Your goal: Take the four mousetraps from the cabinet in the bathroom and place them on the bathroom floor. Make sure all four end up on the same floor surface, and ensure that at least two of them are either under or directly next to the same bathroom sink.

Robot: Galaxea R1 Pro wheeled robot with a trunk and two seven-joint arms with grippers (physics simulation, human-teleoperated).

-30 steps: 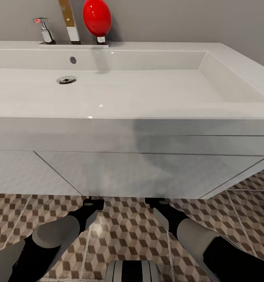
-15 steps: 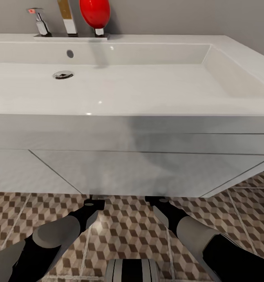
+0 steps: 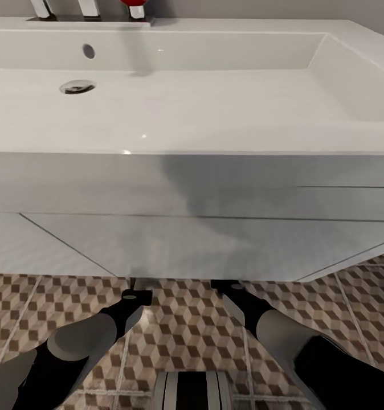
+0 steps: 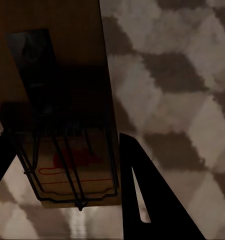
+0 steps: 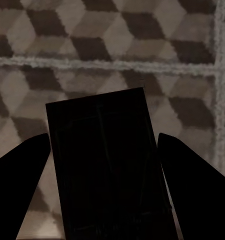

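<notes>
Your left gripper (image 4: 62, 165) has a mousetrap (image 4: 67, 120) between its two dark fingers (image 4: 142, 195): a brown wooden board with a wire frame and a red mark on its face. One finger lies just beside the board's edge, but contact cannot be confirmed, so whether the jaws are clamped on it cannot be told. Cube-patterned floor (image 4: 182, 75) lies behind the board.

Your right gripper (image 5: 103, 175) brackets a second trap (image 5: 105, 170), a nearly black rectangle in deep shade, its surface detail unreadable. Both fingers (image 5: 22, 175) stand just off its long edges with a sliver of floor showing between finger and trap. Whether these jaws are released or grasping cannot be told either. A pale grout line (image 5: 112, 65) crosses the tiles beyond the trap's far end.

From the head camera, your two arms reach forward and down toward the sink (image 3: 192, 188), and both wrists pass in under its front lower edge. The left gripper (image 3: 136, 290) and right gripper (image 3: 223, 285) are near each other at that edge, their tips hidden by the unit. The sink is a white box-shaped basin with a flat front, a round drain (image 3: 77, 86) and an overflow hole (image 3: 89, 51) in the bowl. Patterned floor (image 3: 180, 324) runs beneath the sink and between your arms.
</notes>
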